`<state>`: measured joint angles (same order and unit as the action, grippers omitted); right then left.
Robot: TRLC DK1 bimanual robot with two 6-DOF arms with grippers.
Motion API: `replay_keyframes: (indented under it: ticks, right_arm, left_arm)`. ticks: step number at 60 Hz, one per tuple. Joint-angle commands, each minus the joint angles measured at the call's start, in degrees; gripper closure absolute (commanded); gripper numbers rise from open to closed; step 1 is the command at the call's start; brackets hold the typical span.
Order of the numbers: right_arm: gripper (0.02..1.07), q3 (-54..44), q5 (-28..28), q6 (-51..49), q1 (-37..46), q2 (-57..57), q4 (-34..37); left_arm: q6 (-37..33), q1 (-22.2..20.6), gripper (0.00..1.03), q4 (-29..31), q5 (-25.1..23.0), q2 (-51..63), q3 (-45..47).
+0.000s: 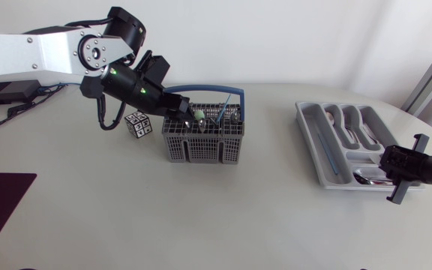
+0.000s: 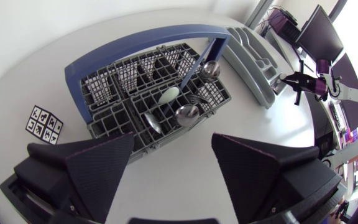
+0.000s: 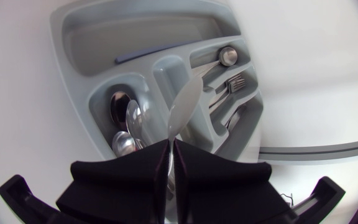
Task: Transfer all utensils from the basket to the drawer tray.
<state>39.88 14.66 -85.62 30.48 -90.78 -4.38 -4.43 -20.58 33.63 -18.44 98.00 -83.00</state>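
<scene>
**Over the tray with a spoon, above the basket with nothing**

Near the counter's right edge, my right claw (image 3: 171, 146) is pressed together on a pale spoon (image 3: 185, 106), pinching its handle from both sides. The spoon's long axis runs straight out ahead of the fingertips, bowl foremost, roughly along the length of the tray's (image 3: 73, 74) compartments. Its bowl hangs over the ridge between two of them. The compartment that already holds several spoons (image 3: 126, 121) lies beneath and just beside it. I judge that the coming move turns on this offset: a small shift to that side, then down, before I let go. A fork (image 3: 235, 84) lies in a narrower slot on the other side.

Around the counter's middle stands the basket (image 1: 201, 150), and my left arm is much the nearer to it. My left claw (image 2: 173, 142) is spread wide and holds nothing. The basket is ahead of it and below, and its blue handle (image 2: 142, 37) arches over the far side. Two round spoon bowls (image 2: 186, 114) and a pale green utensil (image 2: 168, 95) stand upright in the cells. A patterned cube (image 1: 139, 124) sits just beside the basket.

The held spoon's handle is hidden between my fingers. In the basket the stems are sunk in the cells, so I cannot count what is there. A dark piece among the spoons is too tangled to name.
</scene>
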Motion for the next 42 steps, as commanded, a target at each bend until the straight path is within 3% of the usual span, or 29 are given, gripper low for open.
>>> replay_keyframes:
  ticks: [1, 5, 7, 16, 19, 28, 42]
  right_arm:
    - [1.01, -2.3, -1.5, -3.4, 0.5, -2.6, -4.1]
    - [0.99, -3.1, -2.3, -4.4, 0.6, -3.7, -6.3]
    - [0.92, -3.6, -2.5, -4.6, 0.7, -3.9, -7.4]
    - [0.32, -5.4, -3.3, -4.7, 1.2, -2.7, -9.3]
    - [0.22, -5.8, -3.2, -4.2, 1.2, -1.7, -9.3]
    - [0.11, -4.9, -2.3, 0.0, 1.4, 3.6, -5.6]
    - [0.11, -4.6, 0.1, 5.5, -1.7, 11.4, 3.9]
  left_arm:
    - [1.7, 0.7, 0.17, 0.9, 0.6, 1.5, -1.9]
    - [2.1, 0.9, 0.17, 1.0, 0.8, 1.6, -1.6]
    - [2.1, 1.1, 0.17, 1.0, 0.8, 1.7, -1.6]
    - [2.7, 1.5, 0.18, 1.4, 1.1, 2.1, -1.9]
    - [2.9, 1.7, 0.19, 1.4, 1.1, 2.1, -2.0]
    - [3.9, 2.4, 0.25, 1.4, 1.4, 2.8, -2.3]
    - [6.4, 1.7, 0.4, 1.4, 1.7, 4.4, -4.3]
